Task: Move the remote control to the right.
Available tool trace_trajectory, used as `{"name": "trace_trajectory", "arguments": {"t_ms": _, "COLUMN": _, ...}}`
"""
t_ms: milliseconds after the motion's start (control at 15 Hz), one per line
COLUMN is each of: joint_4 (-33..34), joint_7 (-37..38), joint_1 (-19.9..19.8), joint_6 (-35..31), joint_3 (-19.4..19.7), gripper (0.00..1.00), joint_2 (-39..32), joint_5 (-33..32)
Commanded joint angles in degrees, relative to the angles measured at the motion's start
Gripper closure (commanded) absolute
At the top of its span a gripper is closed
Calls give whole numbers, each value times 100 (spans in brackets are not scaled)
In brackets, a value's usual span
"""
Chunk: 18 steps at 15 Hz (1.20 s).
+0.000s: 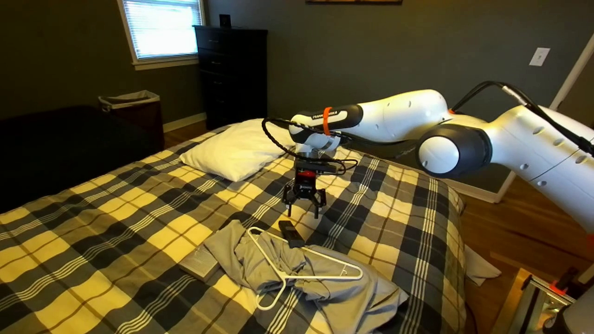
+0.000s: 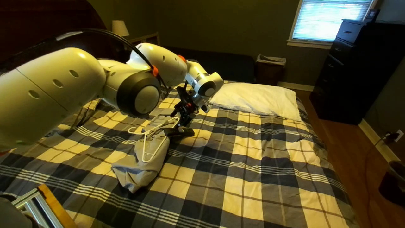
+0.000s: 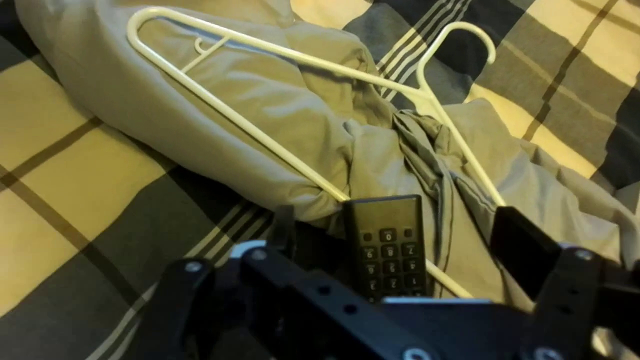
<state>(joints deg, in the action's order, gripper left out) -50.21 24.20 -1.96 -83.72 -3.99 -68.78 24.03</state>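
The remote control is black, with number buttons. It lies on the bed at the edge of the grey cloth in both exterior views (image 1: 291,233) (image 2: 179,132). One end rests on the cloth, over one bar of the white hanger. In the wrist view the remote (image 3: 387,245) sits between the two fingers, and its lower end is hidden by the gripper body. My gripper (image 1: 303,216) is open and empty, pointing down above the remote and not touching it. It also shows in an exterior view (image 2: 180,119) and in the wrist view (image 3: 397,232).
A white hanger (image 1: 320,277) lies on the crumpled grey cloth (image 1: 357,306) beside the remote. A flat grey box (image 1: 199,263) lies at the cloth's edge. A white pillow (image 1: 236,148) lies farther back on the plaid bed (image 1: 153,260). A dark dresser (image 1: 234,79) stands by the wall.
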Motion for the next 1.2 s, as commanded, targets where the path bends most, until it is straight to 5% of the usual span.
{"name": "trace_trajectory", "arguments": {"t_ms": 0, "joint_4": 1345, "joint_7": 352, "joint_1": 61, "joint_6": 734, "joint_3": 105, "gripper": 0, "joint_2": -891, "joint_5": -274}}
{"name": "trace_trajectory", "arguments": {"t_ms": 400, "joint_4": 1953, "joint_7": -96, "joint_1": 56, "joint_6": 855, "joint_3": 149, "gripper": 0, "joint_2": -1422, "joint_5": -853}}
{"name": "trace_trajectory", "arguments": {"t_ms": 467, "joint_4": 1430, "joint_7": 16, "joint_1": 25, "joint_6": 688, "joint_3": 153, "gripper": 0, "joint_2": -1130, "joint_5": -734}}
{"name": "trace_trajectory", "arguments": {"t_ms": 667, "joint_4": 1600, "joint_7": -54, "joint_1": 32, "joint_6": 688, "joint_3": 152, "gripper": 0, "joint_2": -1234, "joint_5": -767}}
{"name": "trace_trajectory", "arguments": {"t_ms": 1133, "joint_4": 1776, "joint_7": 158, "joint_1": 291, "joint_6": -712, "joint_3": 175, "gripper": 0, "joint_2": -1363, "joint_5": -779}}
